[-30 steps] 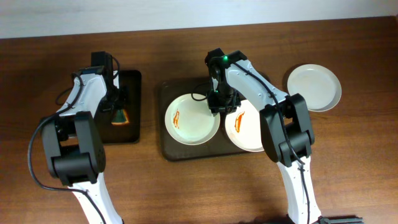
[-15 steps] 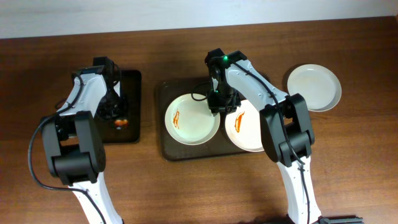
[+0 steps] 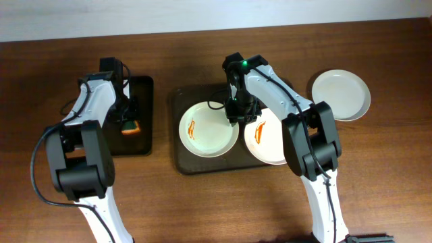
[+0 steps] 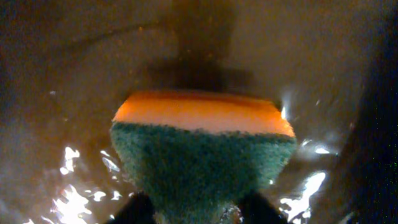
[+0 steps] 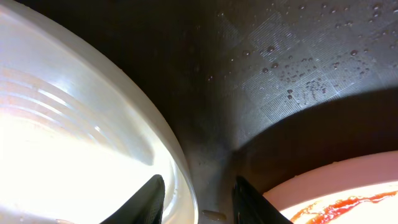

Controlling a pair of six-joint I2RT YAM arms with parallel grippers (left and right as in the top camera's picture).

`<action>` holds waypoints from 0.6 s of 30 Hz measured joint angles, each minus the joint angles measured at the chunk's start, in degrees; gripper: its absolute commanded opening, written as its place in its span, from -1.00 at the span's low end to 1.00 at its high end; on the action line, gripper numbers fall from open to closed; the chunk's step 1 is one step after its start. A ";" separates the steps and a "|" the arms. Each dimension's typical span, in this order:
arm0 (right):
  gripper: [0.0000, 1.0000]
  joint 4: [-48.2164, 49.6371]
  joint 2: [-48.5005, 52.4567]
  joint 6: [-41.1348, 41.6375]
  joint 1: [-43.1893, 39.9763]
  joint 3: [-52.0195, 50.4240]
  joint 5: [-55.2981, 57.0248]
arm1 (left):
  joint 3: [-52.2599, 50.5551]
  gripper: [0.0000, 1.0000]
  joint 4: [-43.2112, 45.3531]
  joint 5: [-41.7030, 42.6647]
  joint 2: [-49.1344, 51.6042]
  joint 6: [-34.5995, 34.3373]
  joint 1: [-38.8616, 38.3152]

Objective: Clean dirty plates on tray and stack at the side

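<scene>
Overhead, the left gripper [image 3: 125, 119] hangs over the small black rectangular tray [image 3: 144, 94], right at the orange-and-green rectangular sponge [image 3: 129, 127]. In the left wrist view the sponge's long axis runs crosswise to the gripper. Its near green end sits between the two fingertips [image 4: 140, 211] — whether they pinch it or merely flank it I cannot tell.

The dirty work lies to that arm's right. On the large dark brown tray [image 3: 177, 160] sit two round white plates with orange-red smears, the left plate [image 3: 210, 135] and the right plate [image 3: 268, 147]. A third, plain white plate [image 3: 341, 94] rests on the wooden table [image 3: 223, 202] beside the tray. The right gripper [image 3: 239, 113] stands with jaws apart astride the left plate's rim, not clamped on it.

Against a second ago, the sponge has changed pose. The right arm and all three plates have not moved.
</scene>
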 measured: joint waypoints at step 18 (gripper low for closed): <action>-0.24 -0.72 0.00 0.04 0.00 0.00 0.00 | 32.85 -1.00 -24.98 -0.02 0.63 -0.02 0.00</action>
